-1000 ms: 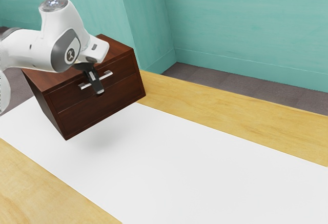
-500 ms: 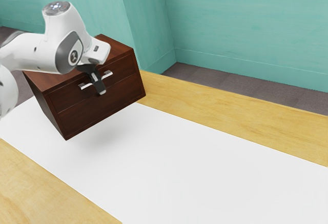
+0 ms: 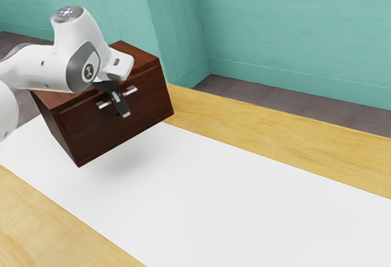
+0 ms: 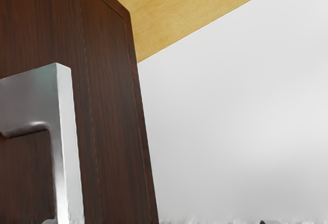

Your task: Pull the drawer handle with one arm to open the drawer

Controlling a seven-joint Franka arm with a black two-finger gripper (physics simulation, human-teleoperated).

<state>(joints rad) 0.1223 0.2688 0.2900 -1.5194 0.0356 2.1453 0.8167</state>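
Observation:
A dark brown wooden drawer box [image 3: 116,117] stands at the back of the white mat, toward the exterior view's left. Its silver bar handle [image 3: 129,88] runs across the upper drawer front. My black gripper [image 3: 122,105] hangs down in front of that drawer front and crosses the handle near its middle. The white arm comes in from the left above the box. In the wrist view the handle [image 4: 61,131] is very close beside my hand, standing off the dark drawer front [image 4: 107,106]. The drawer front stands slightly out from the box.
The white mat [image 3: 232,193] covers a light wooden table [image 3: 293,138]. Teal walls close the back and a teal wall corner stands just behind the box. Open mat stretches to the exterior view's right of the box.
My hand has shifted a little outward together with the handle and the wrist has swung round. The box has not visibly moved, but the drawer front has come out slightly.

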